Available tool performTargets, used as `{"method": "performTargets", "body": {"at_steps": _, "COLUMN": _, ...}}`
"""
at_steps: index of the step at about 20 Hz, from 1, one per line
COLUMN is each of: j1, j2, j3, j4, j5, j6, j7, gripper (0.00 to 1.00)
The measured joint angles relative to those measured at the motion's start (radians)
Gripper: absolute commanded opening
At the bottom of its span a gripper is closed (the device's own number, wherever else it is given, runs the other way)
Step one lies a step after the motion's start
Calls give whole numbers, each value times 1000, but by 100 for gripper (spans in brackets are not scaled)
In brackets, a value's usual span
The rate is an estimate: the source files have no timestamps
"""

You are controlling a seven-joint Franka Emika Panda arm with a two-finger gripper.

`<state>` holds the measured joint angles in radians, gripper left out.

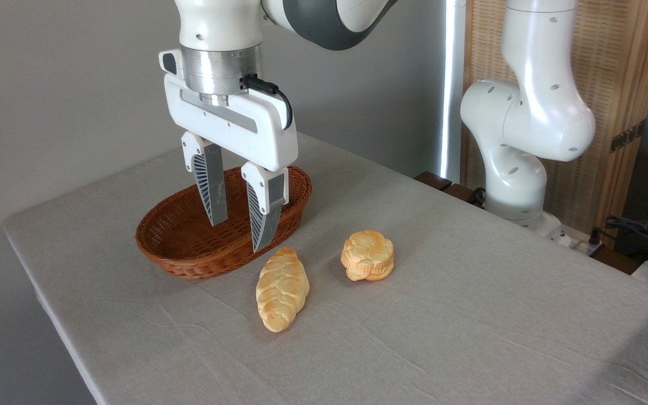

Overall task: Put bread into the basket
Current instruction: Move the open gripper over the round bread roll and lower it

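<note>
In front of the basket (189,256) near the desk's (470,337) left edge, the gripper (239,236) hung with jaws parted, empty (no writing readable); the bread (368,255) lay right, beside a braided loaf (282,289).

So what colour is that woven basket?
Reddish-brown wicker basket, clearest in the fixed camera view.

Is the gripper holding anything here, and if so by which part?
Nothing is held. The gripper hangs open and empty in front of the basket; the bun lies untouched on the table.
</note>
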<state>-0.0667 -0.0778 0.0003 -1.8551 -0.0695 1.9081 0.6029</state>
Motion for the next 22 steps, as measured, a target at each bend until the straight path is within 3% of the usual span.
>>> {"method": "performTargets", "body": {"at_steps": 5, "j1": 4, "j2": 0, "j3": -1, "j4": 0, "j5": -37, "j6": -6, "j7": 22, "gripper": 100}}
{"method": "performTargets", "body": {"at_steps": 12, "j1": 4, "j2": 4, "j3": -13, "j4": 0, "j5": -42, "j6": -97, "j7": 71, "gripper": 100}}
{"method": "performTargets", "body": {"at_steps": 19, "j1": 4, "j2": 6, "j3": -17, "j4": 0, "j5": -47, "j6": -99, "j7": 83, "gripper": 100}}
{"method": "performTargets", "body": {"at_steps": 22, "j1": 6, "j2": 3, "j3": 0, "j4": 0, "j5": -47, "j6": -99, "j7": 159, "gripper": 100}}
